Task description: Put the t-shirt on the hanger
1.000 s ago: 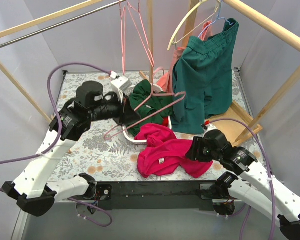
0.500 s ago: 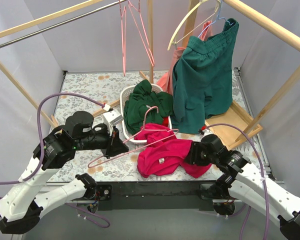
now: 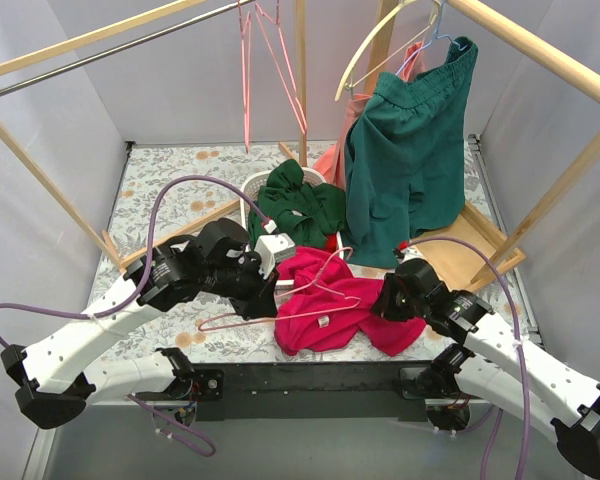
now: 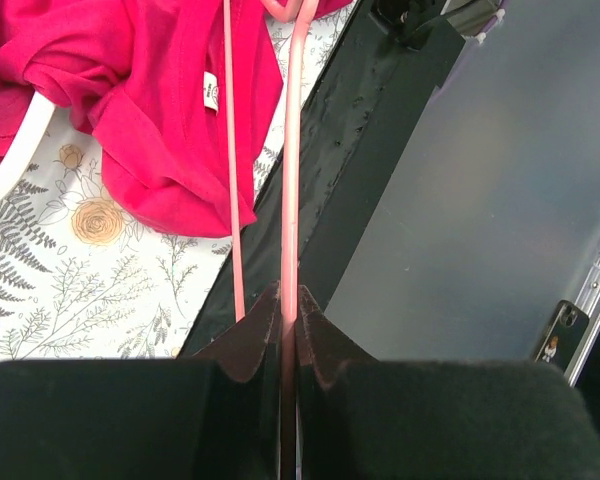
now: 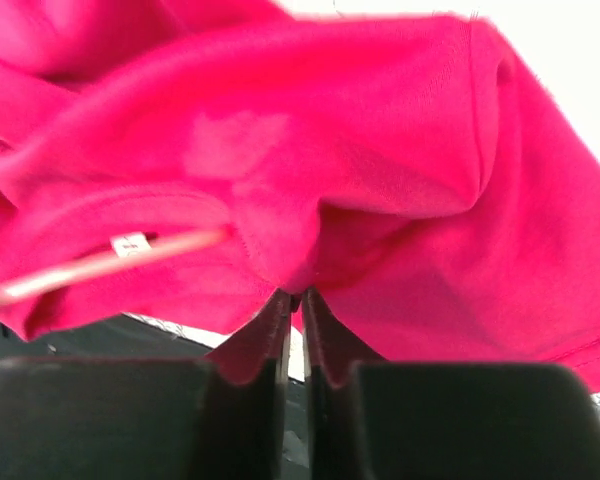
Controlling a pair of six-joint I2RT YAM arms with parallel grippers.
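Observation:
The crimson-pink t-shirt (image 3: 330,305) lies crumpled at the table's near middle, its white neck label (image 3: 322,322) showing. The thin pale-pink hanger (image 3: 310,297) lies across the shirt, hook toward the basket. My left gripper (image 3: 263,300) is shut on the hanger's wire at the shirt's left edge. In the left wrist view the gripper (image 4: 289,300) pinches the hanger wire (image 4: 291,180), with the shirt (image 4: 150,90) ahead. My right gripper (image 3: 383,303) is shut on the shirt's right side. In the right wrist view the gripper (image 5: 292,297) pinches a fold of the shirt (image 5: 360,140) beside the hanger (image 5: 90,265).
A white basket (image 3: 248,190) holding a dark green garment (image 3: 300,208) stands behind the shirt. Teal-green shorts (image 3: 410,150) hang at the back right under a cream hanger (image 3: 375,50). More pink hangers (image 3: 270,50) hang on the rail. A wooden tray (image 3: 475,235) lies right.
My left arm has brought the hanger from over the basket down and toward the near side, onto the t-shirt. The right gripper has closed on the shirt, shifting slightly.

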